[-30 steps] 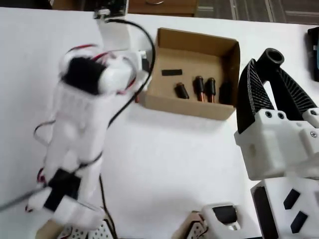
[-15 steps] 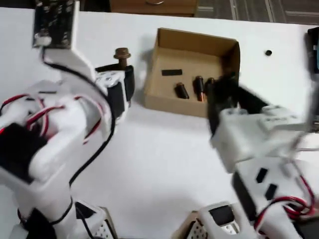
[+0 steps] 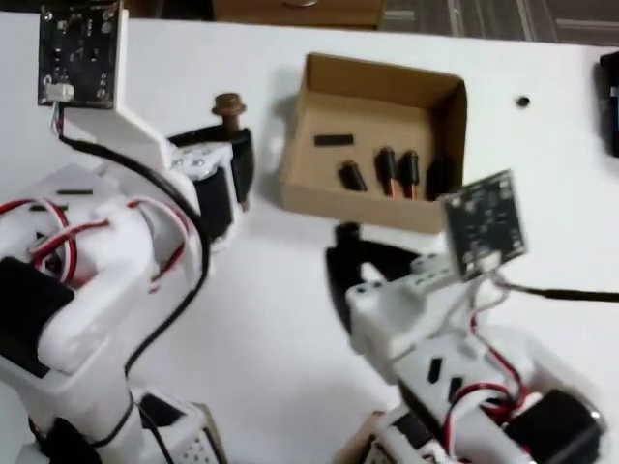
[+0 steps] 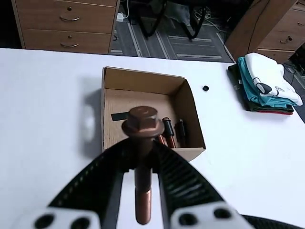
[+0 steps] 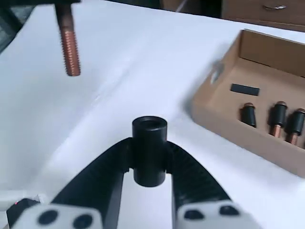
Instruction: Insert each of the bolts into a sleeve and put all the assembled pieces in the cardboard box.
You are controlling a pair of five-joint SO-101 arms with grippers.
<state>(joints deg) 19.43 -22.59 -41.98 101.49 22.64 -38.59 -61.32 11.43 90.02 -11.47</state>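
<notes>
Since half a second ago the left arm has hardly shifted, while the right arm has swung in from the right side of the desk point(image 3: 290, 319) towards its middle.

Toward the left edge, the left gripper point(image 3: 232, 159) is clamped on the bolt point(image 3: 229, 102). The bolt stands upright, its hex head above the jaws. In the left wrist view the jaws press the shank from both sides, and the threaded end hangs free below them.

Near the middle of the desk, just in front of the box's near wall, the right gripper point(image 5: 148, 157) is closed around the black sleeve point(image 5: 149, 131). The sleeve is upright with its open bore facing up. In the right wrist view the bolt's threaded tip hangs above the desk, well apart from the sleeve.

Toward the far edge sits the cardboard box point(image 3: 368, 208), open at the top. Four assembled pieces point(image 3: 387, 172) lie side by side on its floor, with a flat black strip point(image 3: 333, 141) farther back.

Right of the box, a small black piece point(image 3: 522, 101) lies on the bare desk. Folded clothes point(image 4: 264, 86) rest at the right edge.
</notes>
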